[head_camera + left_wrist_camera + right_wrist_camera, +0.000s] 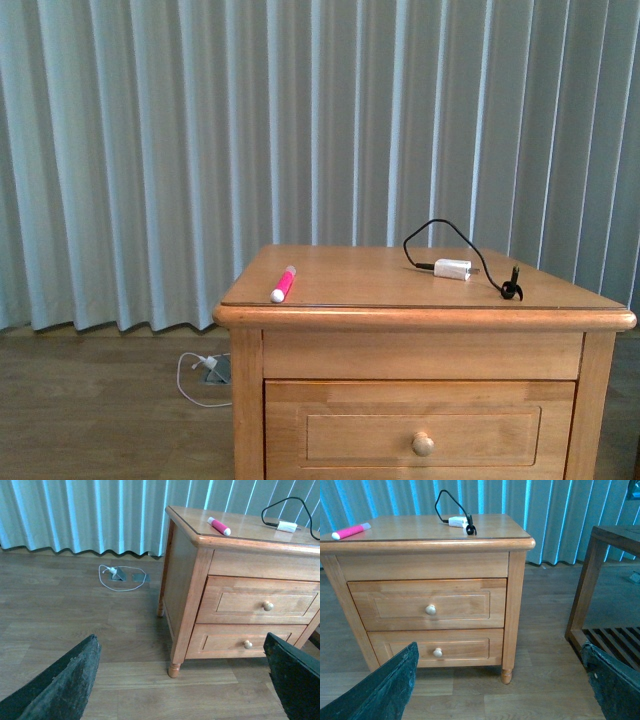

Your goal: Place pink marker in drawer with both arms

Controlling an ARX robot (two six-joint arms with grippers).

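Nightstand of honey-coloured wood (420, 355) fills my front view, its taller upper drawer (465, 605) with the round pale knob closed. My left tool (180, 637) and right tool (500, 646) are both spread wide, gripping nothing. On the worktop a white charger plug with black cable (453, 269) lies toward the right, and the short bright pink marker (283, 284) lies near the front left corner.
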